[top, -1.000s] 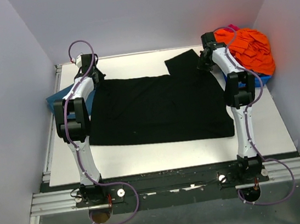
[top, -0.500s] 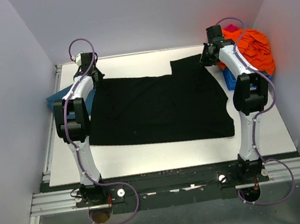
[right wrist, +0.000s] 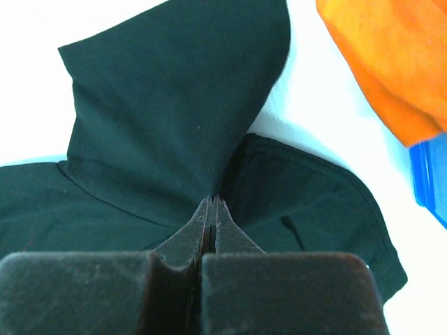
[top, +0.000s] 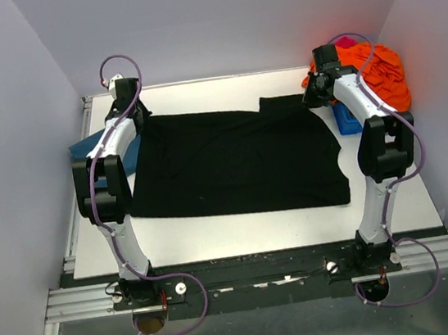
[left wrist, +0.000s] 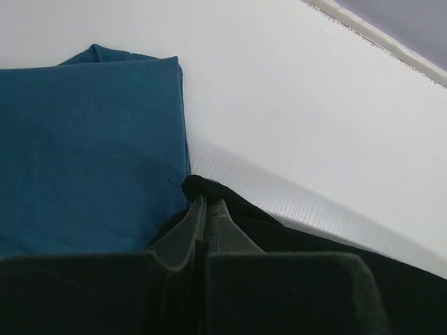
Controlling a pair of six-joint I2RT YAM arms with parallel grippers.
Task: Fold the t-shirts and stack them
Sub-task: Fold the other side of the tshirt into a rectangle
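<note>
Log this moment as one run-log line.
left gripper: shut on large black cloth t-shirt, far-left corner | right gripper: shut on same shirt near far-right sleeve | plain teal-blue cloth t-shirt: folded, left of it

A white tabletop is boxed in by plain pale lilac-grey walls on three sides, lit softly and evenly. Ahead of the left fingers, the tabletop's far edge meets a pale metal strip at the wall's foot. Well behind them, an aluminium rail runs crosswise at the near edge above a dull grey metal surface.
</note>
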